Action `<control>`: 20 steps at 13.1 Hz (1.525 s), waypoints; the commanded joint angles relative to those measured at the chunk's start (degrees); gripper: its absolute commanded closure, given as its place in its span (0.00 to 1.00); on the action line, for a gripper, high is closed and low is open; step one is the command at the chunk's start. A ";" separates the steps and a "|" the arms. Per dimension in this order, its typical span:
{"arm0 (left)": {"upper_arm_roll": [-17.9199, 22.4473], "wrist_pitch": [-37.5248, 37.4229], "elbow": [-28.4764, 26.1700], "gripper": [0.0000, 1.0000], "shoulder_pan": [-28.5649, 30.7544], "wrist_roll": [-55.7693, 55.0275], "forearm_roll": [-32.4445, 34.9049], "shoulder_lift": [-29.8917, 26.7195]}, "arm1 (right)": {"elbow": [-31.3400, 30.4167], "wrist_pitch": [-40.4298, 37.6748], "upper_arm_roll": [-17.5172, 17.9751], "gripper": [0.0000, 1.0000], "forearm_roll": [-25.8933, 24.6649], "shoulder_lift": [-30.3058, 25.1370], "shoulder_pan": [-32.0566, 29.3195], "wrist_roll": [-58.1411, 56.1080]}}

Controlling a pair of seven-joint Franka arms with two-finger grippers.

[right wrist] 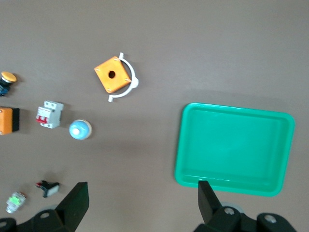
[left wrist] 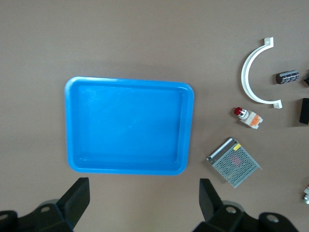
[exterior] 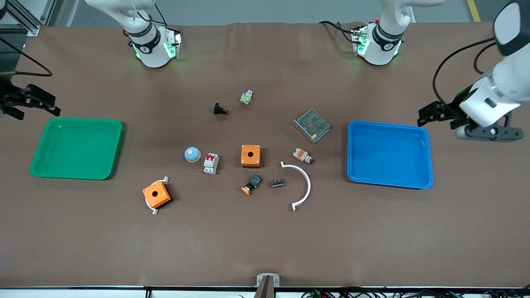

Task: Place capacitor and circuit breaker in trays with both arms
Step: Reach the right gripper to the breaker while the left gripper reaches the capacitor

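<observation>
both arms are glossy white with dark grey joint bands, green lights glowing at their bases, and black cables; each black two-finger tool (exterior: 430,114) (exterior: 31,101) is angular.

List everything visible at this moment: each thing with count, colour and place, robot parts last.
green tray: 1, green, right arm's end of the table.
blue tray: 1, blue, left arm's end.
circuit breaker: 1, white-grey with red switch, mid-table beside the blue dome.
blue dome: 1, pale blue.
capacitor: 1, dark grey-black, beside the white arc.
white arc: 1, white.
orange boxes: 2, orange; one mid-table, one nearer the front camera on a white bracket.
orange-capped push-button: 1, black, beside the capacitor.
mesh-topped unit: 1, silver, beside the blue tray.
left gripper: black, open, beside the blue tray.
right gripper: black, open, above the green tray.
</observation>
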 commanded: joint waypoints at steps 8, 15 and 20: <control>-0.30 10.82 14.49 0.00 -15.92 -24.77 0.04 21.08 | -2.54 17.13 -0.12 0.01 -0.50 20.08 21.30 29.13; -0.39 26.39 17.12 0.00 -21.73 -35.60 -0.40 31.89 | -2.45 27.95 -0.04 0.15 0.55 31.34 28.26 36.81; -0.30 37.99 19.40 0.00 -25.86 -41.66 -0.49 39.36 | -2.02 32.52 0.05 0.22 3.88 36.53 28.70 36.73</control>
